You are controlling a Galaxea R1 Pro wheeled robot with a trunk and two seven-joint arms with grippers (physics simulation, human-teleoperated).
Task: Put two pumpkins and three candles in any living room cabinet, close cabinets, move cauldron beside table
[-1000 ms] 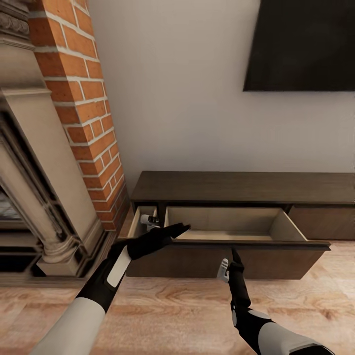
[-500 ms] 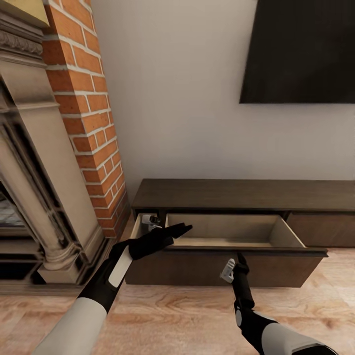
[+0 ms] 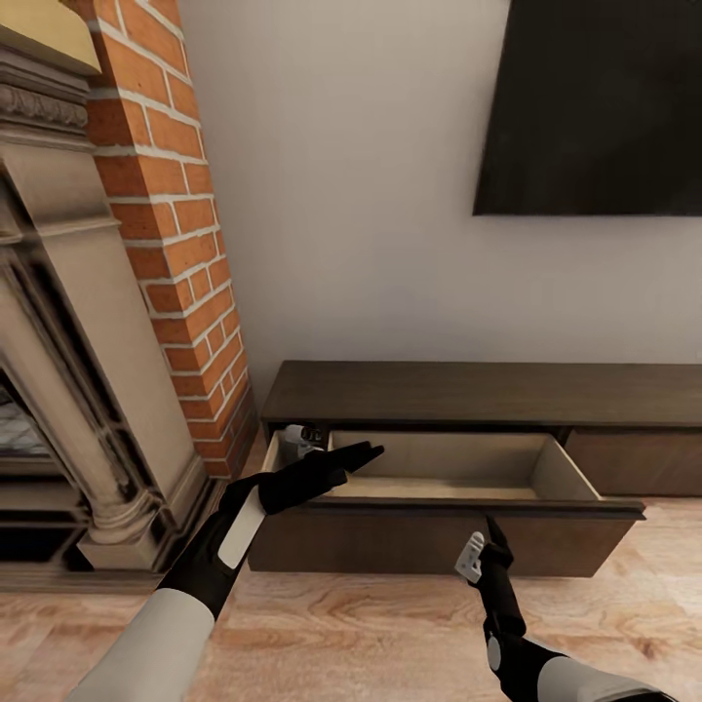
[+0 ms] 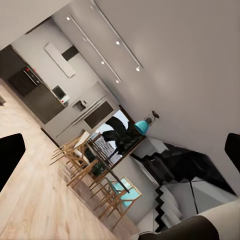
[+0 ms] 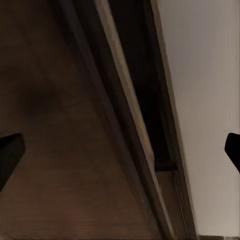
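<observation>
A: where's the cabinet (image 3: 487,395)?
B: against the wall, just beside the brick column (image 3: 175,244) of the fireplace (image 3: 68,390). long low dark wood unit. its big drawer (image 3: 448,507) is pulled out over the wood floor (image 3: 370,634); the light inside of it looks bare from the head view. a second drawer front (image 3: 634,463), on the far side from the brick, sits flush

A: left gripper (image 3: 341,460)?
B: at the drawer's corner nearest the brick, over the rim. in the left wrist view its fingertips (image 4: 11,157) sit at opposite edges of the picture, so fingers wide apart, nothing between them. that camera looks away across the room at wooden chairs (image 4: 82,160) and a dining table (image 4: 107,167)

A: right gripper (image 3: 490,531)?
B: in front of the drawer front, pointing up at it from below. from the head view I can't tell about touching. the right wrist view shows fingertips (image 5: 10,155) spread at both edges, also apart and empty, dark wood panel right ahead

A: anything else?
B: small white-and-dark part (image 3: 300,437) in the gap between drawer and the cabinet's brick-side end, can't make out what. dark TV (image 3: 595,107) on the wall above the cabinet
</observation>
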